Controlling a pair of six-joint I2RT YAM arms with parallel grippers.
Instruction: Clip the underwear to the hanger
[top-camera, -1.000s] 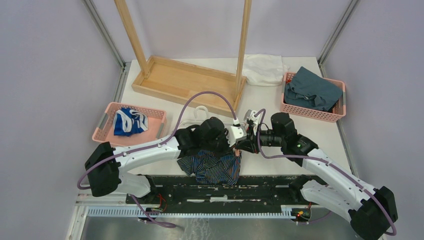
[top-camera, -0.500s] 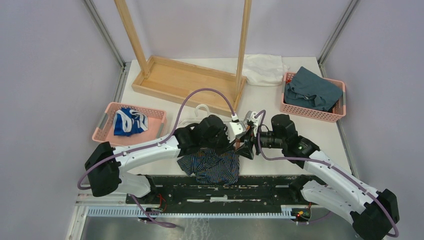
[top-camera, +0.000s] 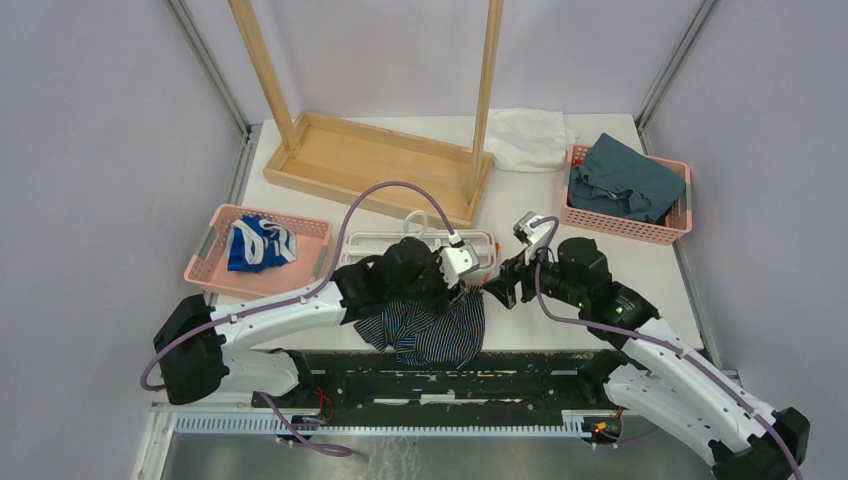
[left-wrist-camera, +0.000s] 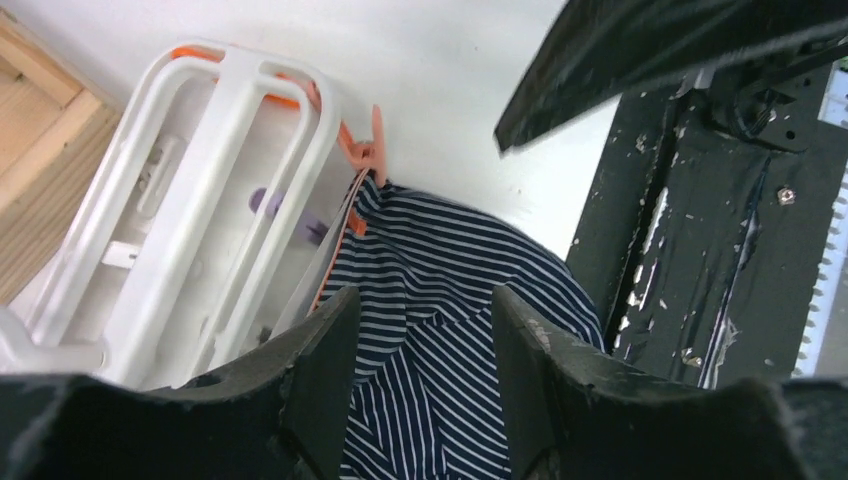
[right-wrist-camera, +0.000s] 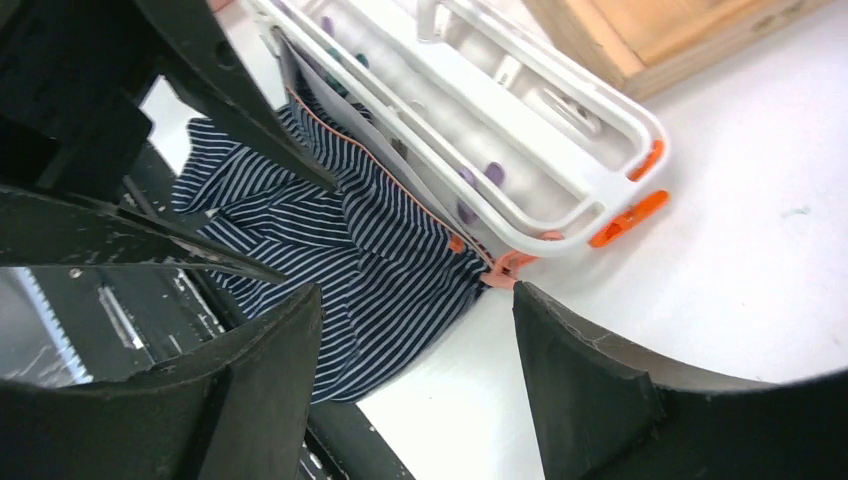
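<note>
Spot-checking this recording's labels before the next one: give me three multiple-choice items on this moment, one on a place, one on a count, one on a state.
1. Where does the underwear lie?
A) at the near edge of the table, against the hanger
B) in the far left corner
C) in the far right corner

2. How many pink baskets are on the table?
A) one
B) two
C) three

3. How do the left end effector and the right end effector stand?
A) both shut
B) only the left open
C) both open, holding nothing

Answers:
1 A, the top view shows it just beyond the arm bases.
2 B, one sits at the left, the other at the right.
3 C, each wrist view shows parted fingers gripping nothing.
</note>
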